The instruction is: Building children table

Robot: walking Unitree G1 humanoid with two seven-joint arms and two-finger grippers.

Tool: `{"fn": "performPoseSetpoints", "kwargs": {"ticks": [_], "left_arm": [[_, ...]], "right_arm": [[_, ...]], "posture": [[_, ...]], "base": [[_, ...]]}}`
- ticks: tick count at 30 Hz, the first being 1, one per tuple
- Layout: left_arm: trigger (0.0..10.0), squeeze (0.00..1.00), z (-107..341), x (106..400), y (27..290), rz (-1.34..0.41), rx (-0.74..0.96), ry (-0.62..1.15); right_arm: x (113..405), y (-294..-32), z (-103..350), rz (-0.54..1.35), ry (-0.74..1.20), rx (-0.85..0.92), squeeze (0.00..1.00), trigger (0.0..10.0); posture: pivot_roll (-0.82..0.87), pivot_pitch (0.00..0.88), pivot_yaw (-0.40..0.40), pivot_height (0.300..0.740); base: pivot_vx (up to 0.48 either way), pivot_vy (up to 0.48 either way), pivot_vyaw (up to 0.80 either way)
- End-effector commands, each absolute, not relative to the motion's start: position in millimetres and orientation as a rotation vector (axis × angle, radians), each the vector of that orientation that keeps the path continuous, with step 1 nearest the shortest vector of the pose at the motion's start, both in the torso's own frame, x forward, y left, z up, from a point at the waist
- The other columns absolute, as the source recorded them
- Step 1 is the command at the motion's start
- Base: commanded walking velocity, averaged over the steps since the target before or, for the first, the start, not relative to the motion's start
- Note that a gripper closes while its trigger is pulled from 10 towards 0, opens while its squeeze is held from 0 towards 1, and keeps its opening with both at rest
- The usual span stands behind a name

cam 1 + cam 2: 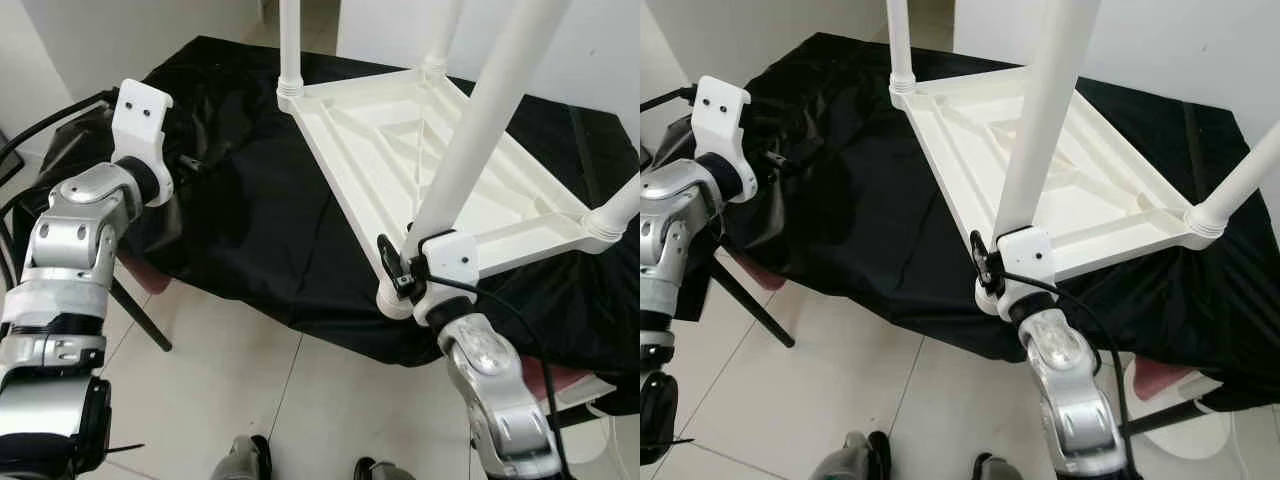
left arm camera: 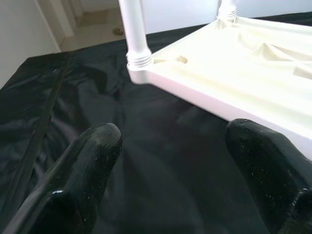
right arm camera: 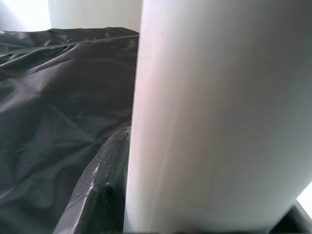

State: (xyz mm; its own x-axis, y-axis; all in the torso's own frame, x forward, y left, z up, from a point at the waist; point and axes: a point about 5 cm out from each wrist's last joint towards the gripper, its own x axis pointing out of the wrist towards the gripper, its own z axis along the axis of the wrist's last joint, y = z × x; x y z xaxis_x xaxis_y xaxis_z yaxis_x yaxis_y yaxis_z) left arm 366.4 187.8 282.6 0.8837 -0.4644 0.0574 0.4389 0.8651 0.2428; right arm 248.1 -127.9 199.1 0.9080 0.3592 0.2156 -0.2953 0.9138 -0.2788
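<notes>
A white plastic children's table [image 1: 400,130] lies upside down on a black cloth [image 1: 250,210]. Three legs stand in its corner sockets: the far left leg [image 1: 289,45], a far leg [image 1: 440,35] and a right leg [image 1: 620,205]. At the near corner a fourth leg [image 1: 480,120] rises, and my right gripper [image 1: 408,255] is shut on its lower end. In the right wrist view that leg [image 3: 219,112] presses against one black finger [image 3: 105,185]. My left gripper [image 2: 175,141] is open over bare cloth to the left of the table, holding nothing, its fingers [image 2: 92,156] spread wide.
The cloth covers a low stand with a thin black leg [image 1: 140,315] and a red edge [image 1: 150,272] below it. Pale tiled floor [image 1: 250,400] lies in front, with my feet [image 1: 240,460] on it. White walls stand behind.
</notes>
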Motion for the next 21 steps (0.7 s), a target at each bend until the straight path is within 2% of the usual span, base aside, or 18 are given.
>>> {"fn": "performPoseSetpoints", "kwargs": {"ticks": [1, 2, 3, 5, 9, 12, 18, 21], "left_arm": [[10.0, 0.0, 284.2, 371.4, 192.0, -0.308, 0.214, -0.135], [10.0, 0.0, 284.4, 372.5, 191.2, -0.308, 0.216, -0.135], [10.0, 0.0, 284.4, 372.5, 191.2, -0.308, 0.216, -0.135], [10.0, 0.0, 284.3, 373.7, 190.2, -0.31, 0.224, -0.134], [10.0, 0.0, 284.3, 374.1, 189.8, -0.312, 0.224, -0.134], [10.0, 0.0, 284.3, 375.9, 189.9, -0.307, 0.225, -0.134], [10.0, 0.0, 283.3, 381.3, 192.3, -0.276, 0.225, -0.122], [10.0, 0.0, 284.9, 384.3, 193.5, -0.262, 0.224, -0.124]], "right_arm": [[239.8, -120.9, 212.4, 0.412, -0.357, -0.292, 0.0, 10.0], [234.6, -116.7, 211.4, 0.491, -0.345, -0.272, 0.0, 10.0], [234.6, -116.7, 211.4, 0.491, -0.345, -0.272, 0.0, 10.0], [220.9, -111.7, 205.4, 0.677, -0.286, -0.297, 0.0, 10.0], [217.5, -114.1, 202.4, 0.712, -0.262, -0.327, 0.0, 10.0], [214.8, -140.5, 192.5, 0.734, -0.168, -0.43, 0.0, 10.0], [202.6, -164.7, 177.9, 0.828, -0.015, -0.503, 0.0, 10.0], [206.6, -187.2, 179.2, 0.815, 0.046, -0.534, 0.0, 10.0]], "posture": [[-0.07, 0.173, 0.041, 0.74], [-0.07, 0.176, 0.043, 0.74], [-0.07, 0.176, 0.043, 0.74], [-0.07, 0.179, 0.042, 0.74], [-0.07, 0.179, 0.04, 0.74], [-0.07, 0.181, 0.037, 0.74], [-0.08, 0.188, 0.034, 0.74], [-0.09, 0.188, 0.035, 0.74]], "base": [[0.0, 0.0, 0.0], [0.0, 0.0, 0.0], [0.0, 0.0, 0.0], [0.0, 0.0, 0.0], [0.0, 0.0, 0.0], [0.0, 0.0, 0.0], [0.0, 0.0, 0.0], [0.0, 0.0, 0.0]]}}
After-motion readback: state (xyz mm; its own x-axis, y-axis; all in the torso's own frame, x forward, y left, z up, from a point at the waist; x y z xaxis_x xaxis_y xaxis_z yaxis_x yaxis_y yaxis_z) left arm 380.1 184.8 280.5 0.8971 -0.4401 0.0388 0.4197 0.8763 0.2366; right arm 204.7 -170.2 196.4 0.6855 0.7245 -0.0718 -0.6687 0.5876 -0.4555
